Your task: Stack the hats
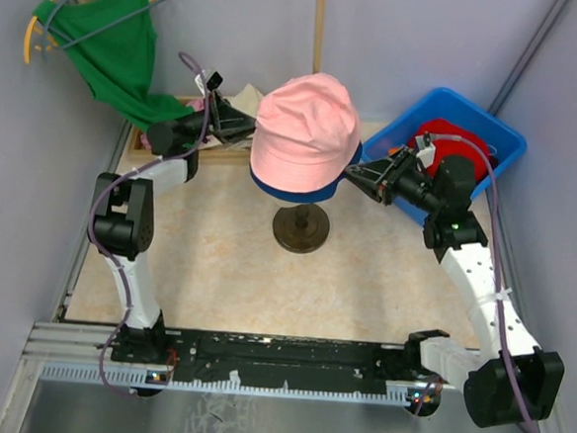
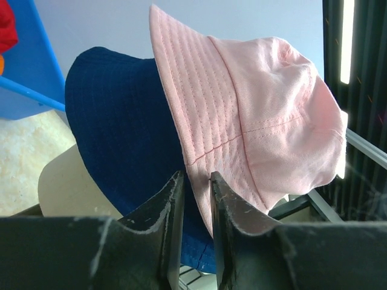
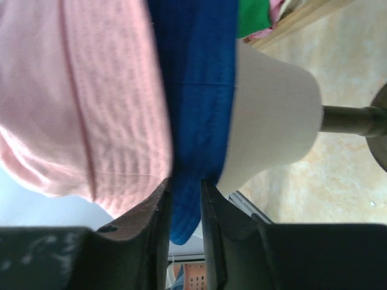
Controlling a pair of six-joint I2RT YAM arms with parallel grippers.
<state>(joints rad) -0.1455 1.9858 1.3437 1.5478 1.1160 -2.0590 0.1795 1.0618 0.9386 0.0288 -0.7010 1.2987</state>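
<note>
A pink bucket hat (image 1: 305, 128) sits over a navy blue bucket hat (image 1: 300, 193) on a white head form (image 3: 272, 121) with a dark round stand (image 1: 301, 227). My left gripper (image 1: 250, 130) is at the hats' left side. In the left wrist view its jaws (image 2: 195, 181) are nearly closed, with the pink brim (image 2: 205, 121) and navy fabric (image 2: 121, 133) between them. My right gripper (image 1: 356, 175) is at the right side. In the right wrist view it (image 3: 184, 184) is slightly open around the navy brim (image 3: 193, 121), with the pink hat (image 3: 78, 103) outside the jaw. A red hat (image 1: 452, 139) lies in the blue bin.
A blue bin (image 1: 502, 137) stands at the back right, behind my right arm. A green garment (image 1: 112, 55) on a hanger hangs at the back left. Beige and pink cloths (image 1: 242, 99) lie in a wooden box behind my left gripper. Walls close in both sides.
</note>
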